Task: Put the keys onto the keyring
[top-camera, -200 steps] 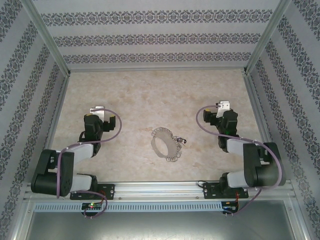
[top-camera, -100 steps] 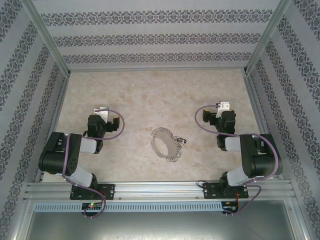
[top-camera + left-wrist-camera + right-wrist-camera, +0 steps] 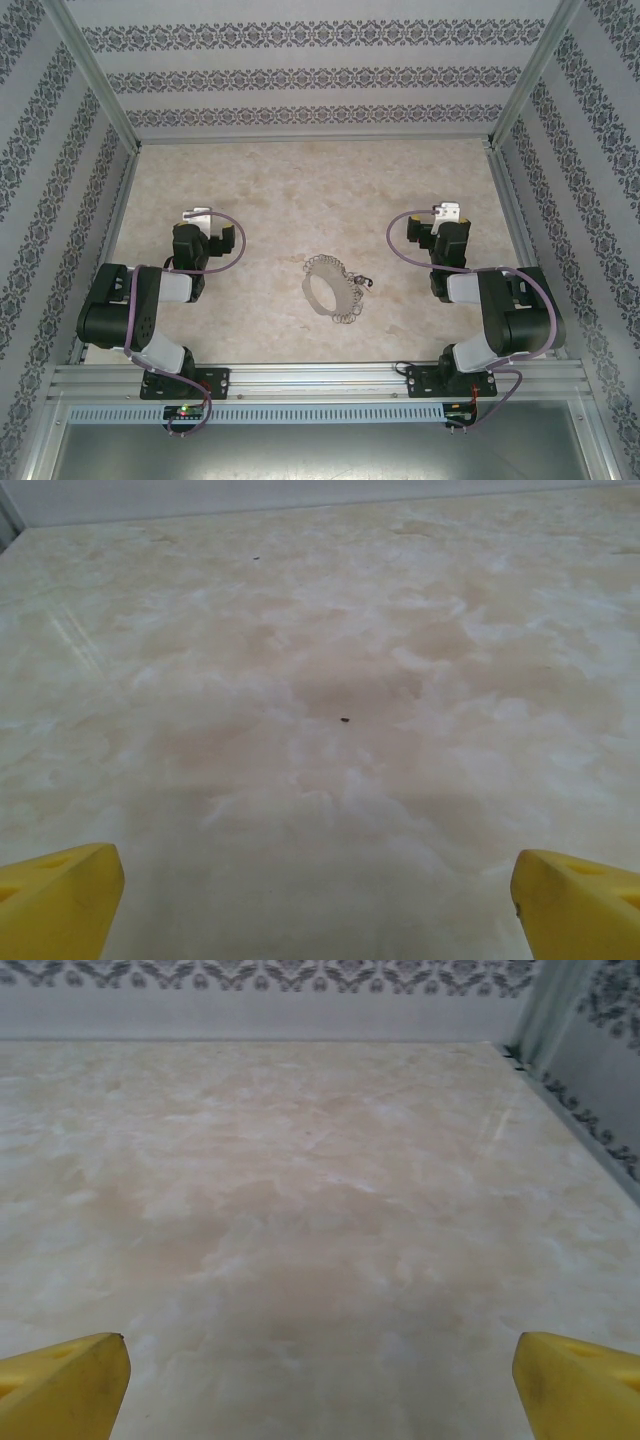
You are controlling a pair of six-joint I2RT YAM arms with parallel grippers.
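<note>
Both spread: left hand (image 3: pixel 320 905), right hand (image 3: pixel 320 1385) | overhead: keyring (image 3: pixel 325 288) between them | wrists: marbled tabletop (image 3: pixel 330 630)

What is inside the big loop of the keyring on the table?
Inside the keyring only bare table shows. A small dark piece lies outside, at its right. Nothing covers it.

Table (image 3: pixel 300 170): pale beige, marbled, matte | Back wall (image 3: pixel 310 75): white with dark floral bands running across | Side walls (image 3: pixel 40 150): same bands, angled inward | Posts (image 3: pixel 90 72): silvery metal at both far corners | Rail (image 3: pixel 320 378): ribbed aluminium along the near edge | Light: soft, even, a faint sheen on the table
</note>
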